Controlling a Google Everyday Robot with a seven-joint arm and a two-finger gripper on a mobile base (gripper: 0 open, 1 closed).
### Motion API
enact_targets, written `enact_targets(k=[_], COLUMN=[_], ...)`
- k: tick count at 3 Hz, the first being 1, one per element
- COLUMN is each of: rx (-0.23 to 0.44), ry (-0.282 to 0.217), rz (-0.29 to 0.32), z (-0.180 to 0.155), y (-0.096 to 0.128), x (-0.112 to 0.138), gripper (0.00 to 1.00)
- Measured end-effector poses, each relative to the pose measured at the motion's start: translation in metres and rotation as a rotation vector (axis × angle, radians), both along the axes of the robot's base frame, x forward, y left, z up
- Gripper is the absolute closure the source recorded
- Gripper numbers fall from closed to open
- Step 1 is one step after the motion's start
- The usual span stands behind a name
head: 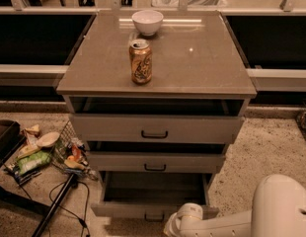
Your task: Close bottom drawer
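The bottom drawer point(124, 210) of the grey-beige cabinet stands pulled out towards me, and its shallow tray point(153, 186) shows empty. Its small black handle point(154, 216) sits at the centre of the slim front panel. My gripper point(180, 224) is at the bottom edge of the view, right against the drawer front just right of the handle, on the end of my white arm point(276, 211). The middle drawer point(155, 161) and the top drawer point(155, 128) each stand slightly open.
An orange can point(140, 61) and a white bowl point(147, 21) stand on the cabinet top point(202, 58). A wire basket with snack packets point(69, 152) lies on the floor to the left. A black pole and cables point(57, 206) lie beside the drawer's left corner.
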State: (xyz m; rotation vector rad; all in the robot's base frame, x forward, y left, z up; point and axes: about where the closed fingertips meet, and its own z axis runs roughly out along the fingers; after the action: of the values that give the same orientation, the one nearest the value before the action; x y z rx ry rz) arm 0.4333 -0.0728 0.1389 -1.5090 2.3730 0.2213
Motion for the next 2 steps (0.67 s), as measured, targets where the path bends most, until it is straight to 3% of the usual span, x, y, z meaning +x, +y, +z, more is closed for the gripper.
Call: enact_targets(k=[1, 2], rx=[-0.013, -0.025], ry=[0.005, -0.011], rz=[0.011, 0.044], z=[-0.008, -0.018], y=[0.004, 0.004], x=[0.012, 0.042], gripper=[1.00, 1.00])
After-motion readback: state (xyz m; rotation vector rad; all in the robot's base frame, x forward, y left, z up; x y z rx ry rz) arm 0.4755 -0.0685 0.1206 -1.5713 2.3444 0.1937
